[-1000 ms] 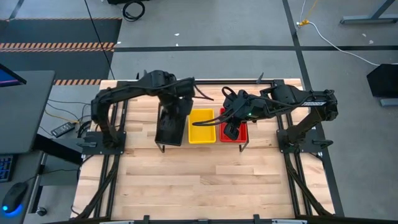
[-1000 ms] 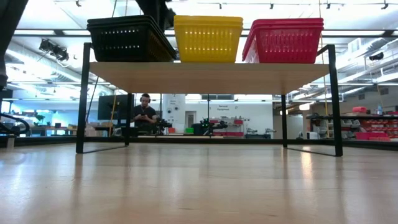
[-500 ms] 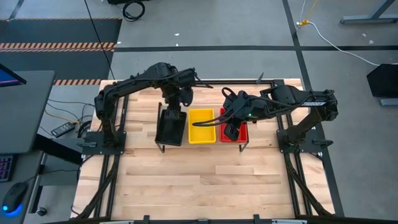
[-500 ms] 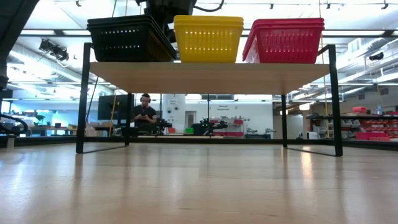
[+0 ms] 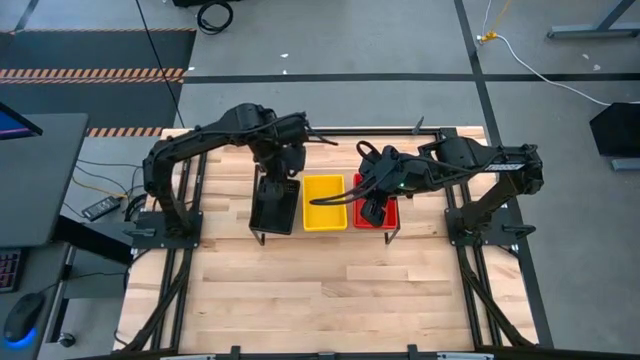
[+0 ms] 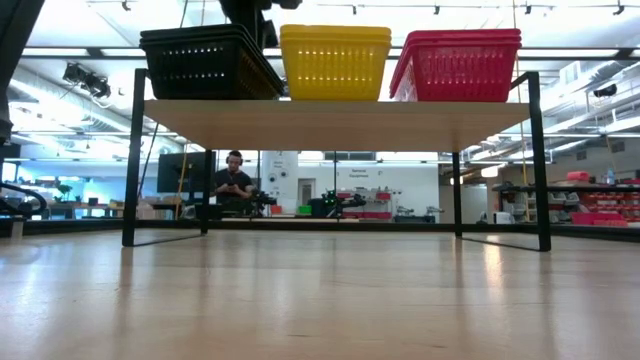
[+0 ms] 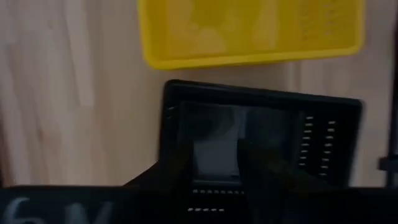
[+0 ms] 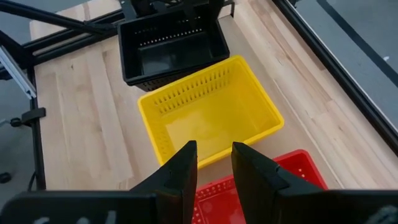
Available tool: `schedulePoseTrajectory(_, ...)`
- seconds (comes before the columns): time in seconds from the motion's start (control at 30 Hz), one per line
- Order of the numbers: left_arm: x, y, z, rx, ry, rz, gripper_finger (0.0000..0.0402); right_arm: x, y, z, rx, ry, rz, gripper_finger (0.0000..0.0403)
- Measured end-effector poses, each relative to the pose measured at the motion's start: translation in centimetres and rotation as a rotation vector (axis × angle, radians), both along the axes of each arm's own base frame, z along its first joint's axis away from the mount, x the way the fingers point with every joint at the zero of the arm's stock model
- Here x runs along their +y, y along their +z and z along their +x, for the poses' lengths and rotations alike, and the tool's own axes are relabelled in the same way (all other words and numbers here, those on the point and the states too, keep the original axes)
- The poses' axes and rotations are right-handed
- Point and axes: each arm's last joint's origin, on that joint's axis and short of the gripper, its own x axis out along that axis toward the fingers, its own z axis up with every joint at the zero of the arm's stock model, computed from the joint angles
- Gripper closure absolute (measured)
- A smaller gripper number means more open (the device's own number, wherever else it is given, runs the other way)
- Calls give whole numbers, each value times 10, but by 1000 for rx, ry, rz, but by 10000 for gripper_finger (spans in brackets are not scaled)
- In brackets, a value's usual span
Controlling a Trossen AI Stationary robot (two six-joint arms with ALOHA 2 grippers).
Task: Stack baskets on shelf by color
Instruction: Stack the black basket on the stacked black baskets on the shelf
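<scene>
On the shelf (image 6: 330, 118) the black baskets (image 5: 275, 205), yellow baskets (image 5: 324, 203) and red baskets (image 6: 457, 65) sit side by side. Right gripper (image 8: 214, 163) hovers with fingers parted, empty; left gripper (image 5: 280, 162) likewise released. Lift straight up to avoid snagging rims.

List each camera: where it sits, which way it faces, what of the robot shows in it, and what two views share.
High view: overhead, facing straight down; both arms, the shelf.
Low view: tabletop height, facing level across into the room; part of one dark arm above the black basket.
Left wrist view: on the left arm, facing down onto the black basket; its own dark fingers.
Right wrist view: on the right arm, facing the yellow basket; right gripper, fingers apart.
Shared: both wrist views show black and yellow baskets.
</scene>
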Motion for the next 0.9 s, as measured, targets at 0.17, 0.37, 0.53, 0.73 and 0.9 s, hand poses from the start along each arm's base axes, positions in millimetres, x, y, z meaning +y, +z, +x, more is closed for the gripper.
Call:
schedulePoseTrajectory(0.17, -6, -7, 5, 19, -20, -30, 271, 0, 0, 0, 6, 8, -18, 298)
schedulePoseTrajectory(0.37, 0, -39, 5, 127, -22, -51, 271, -1, -1, -2, 25, 11, -24, 298)
schedulePoseTrajectory(0.53, 6, -56, 5, 161, -6, -62, 271, -1, -2, -3, 40, 11, -27, 298)
schedulePoseTrajectory(0.73, 12, -57, 8, 126, 24, -20, 271, -1, -2, -3, 44, 14, -30, 298)
schedulePoseTrajectory(0.9, 20, -57, 8, 116, 71, -13, 271, -1, -2, -3, 45, 17, -32, 298)
